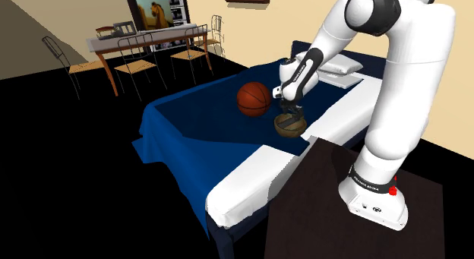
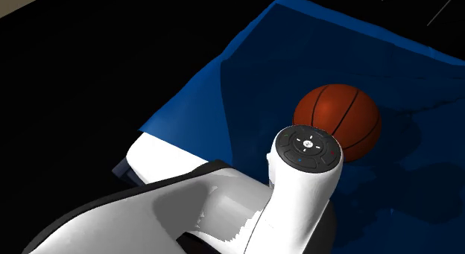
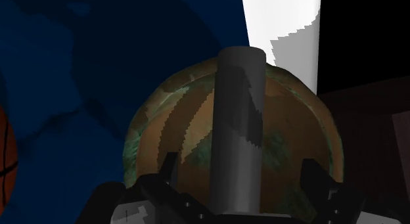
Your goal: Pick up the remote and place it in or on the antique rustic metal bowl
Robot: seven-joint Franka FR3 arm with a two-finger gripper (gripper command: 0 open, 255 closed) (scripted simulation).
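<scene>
While my gripper (image 3: 238, 161) hangs over the patinated metal bowl (image 3: 167, 117), fingers wide | grey remote (image 3: 238, 91) between them untouched, reaching across the bowl to its far rim | next: rise straight up, no sideways nudge toward basketball (image 1: 254, 99).

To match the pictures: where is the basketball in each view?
Shoulder view: basketball mid-picture on the blue blanket, left of the bowl.
Second exterior view: basketball right of centre, behind the arm.
Wrist view: orange sliver across the blanket from the bowl.
Shared landmark: the blue blanket.
</scene>
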